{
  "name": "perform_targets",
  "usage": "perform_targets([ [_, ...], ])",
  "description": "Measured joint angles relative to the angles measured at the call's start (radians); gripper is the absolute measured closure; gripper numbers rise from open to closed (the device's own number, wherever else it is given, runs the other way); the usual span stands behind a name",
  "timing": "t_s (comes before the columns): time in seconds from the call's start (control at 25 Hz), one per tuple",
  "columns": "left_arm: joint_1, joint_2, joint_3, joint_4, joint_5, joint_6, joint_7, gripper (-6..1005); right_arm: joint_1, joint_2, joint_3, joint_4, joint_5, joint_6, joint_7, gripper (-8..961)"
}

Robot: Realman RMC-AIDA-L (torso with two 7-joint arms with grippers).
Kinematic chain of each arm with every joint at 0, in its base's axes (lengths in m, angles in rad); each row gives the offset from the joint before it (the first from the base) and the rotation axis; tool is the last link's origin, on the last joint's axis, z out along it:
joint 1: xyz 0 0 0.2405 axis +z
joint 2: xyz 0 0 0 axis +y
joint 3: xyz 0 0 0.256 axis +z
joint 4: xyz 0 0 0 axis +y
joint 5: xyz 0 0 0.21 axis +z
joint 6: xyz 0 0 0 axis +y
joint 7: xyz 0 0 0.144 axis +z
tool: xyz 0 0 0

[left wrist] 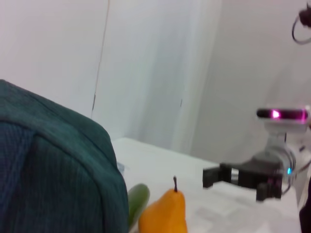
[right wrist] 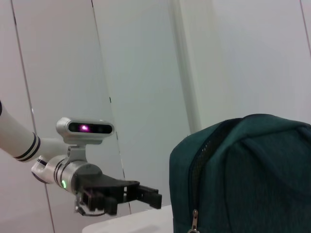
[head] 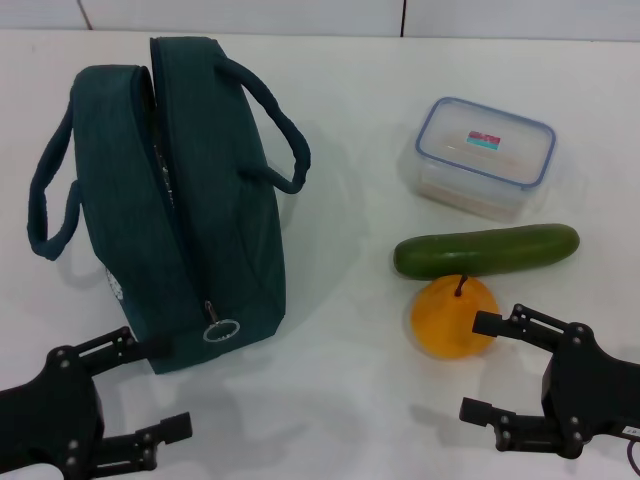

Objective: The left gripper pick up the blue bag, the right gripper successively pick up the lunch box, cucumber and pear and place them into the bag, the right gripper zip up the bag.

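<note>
left end effector, fingers apart, sits low beside the blue bag; steer it onto a handle, grip squarely. right end effector waits apart; zip probably ajar.

**What everything was made of**

The bag was matt woven cloth, faintly ribbed, with cloth handles and a shiny metal ring-pull. The box was clear glossy plastic under a blue-rimmed lid bearing a small label. The cucumber had a smooth, slightly glossy skin; the pear looked smooth and duller. My claws, left and right, were matt black plastic. The table was smooth and white.
</note>
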Motion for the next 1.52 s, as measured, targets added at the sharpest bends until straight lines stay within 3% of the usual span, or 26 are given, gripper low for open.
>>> perform_targets([
  [0.12, -0.002, 0.005, -0.003, 0.002, -0.042, 0.033, -0.08, 169, 0.0, 0.0, 0.0, 0.0, 0.0, 0.0, 0.002, 80],
  [0.48, -0.003, 0.046, -0.004, 0.003, -0.267, 0.081, -0.34, 169, 0.0, 0.0, 0.0, 0.0, 0.0, 0.0, 0.004, 81],
  [0.8, -0.119, 0.093, -0.164, 0.023, -0.274, 0.02, -0.732, 170, 0.001, 0.001, 0.0, 0.0, 0.001, 0.0, 0.004, 81],
  [0.84, -0.119, 0.093, -0.164, 0.023, -0.274, 0.02, -0.732, 170, 0.002, 0.001, -0.002, 0.0, 0.004, 0.0, 0.004, 81],
  [0.88, -0.145, 0.113, -0.173, 0.062, -0.268, 0.001, -0.835, 170, 0.002, 0.001, -0.003, 0.0, 0.007, 0.0, 0.004, 81],
  [0.96, -0.151, 0.12, -0.18, 0.093, -0.266, -0.013, -0.891, 170, 0.002, 0.001, -0.006, 0.0, 0.011, 0.0, 0.004, 81],
  [1.12, -0.181, 0.162, -0.2, 0.227, -0.208, -0.079, -1.123, 170, 0.002, 0.002, -0.008, 0.001, 0.011, 0.0, 0.004, 81],
  [1.24, -0.229, 0.195, -0.199, 0.322, -0.075, -0.095, -1.303, 170, 0.002, 0.002, -0.008, 0.001, 0.011, 0.0, 0.004, 81],
  [1.36, -0.294, 0.207, -0.187, 0.43, 0.101, -0.089, -1.454, 170, 0.002, 0.002, -0.008, 0.001, 0.011, 0.0, 0.004, 81],
  [1.52, -0.364, 0.212, -0.144, 0.503, 0.236, -0.057, -1.552, 171, 0.002, 0.002, -0.007, 0.002, 0.011, 0.0, 0.004, 81],
])
